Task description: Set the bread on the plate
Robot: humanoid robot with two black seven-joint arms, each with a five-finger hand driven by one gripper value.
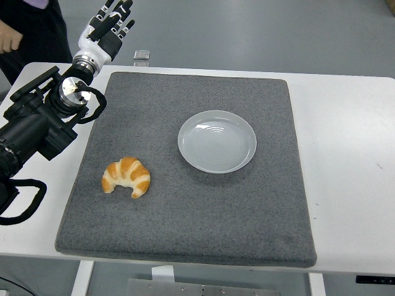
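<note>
A golden croissant [126, 176] lies on the grey mat [185, 216], near its left side. To its upper right, a white round plate [217, 140] sits on the mat with nothing on it. My left arm reaches in from the left edge, and its hand [112, 24] is raised past the mat's far left corner, well away from the croissant. The fingers are spread and hold nothing. No right arm shows.
The white table [352, 154] extends beyond the mat on the right. A small clear object [141, 57] stands at the table's far edge. A person's hand [9, 38] and dark clothing show at the top left corner.
</note>
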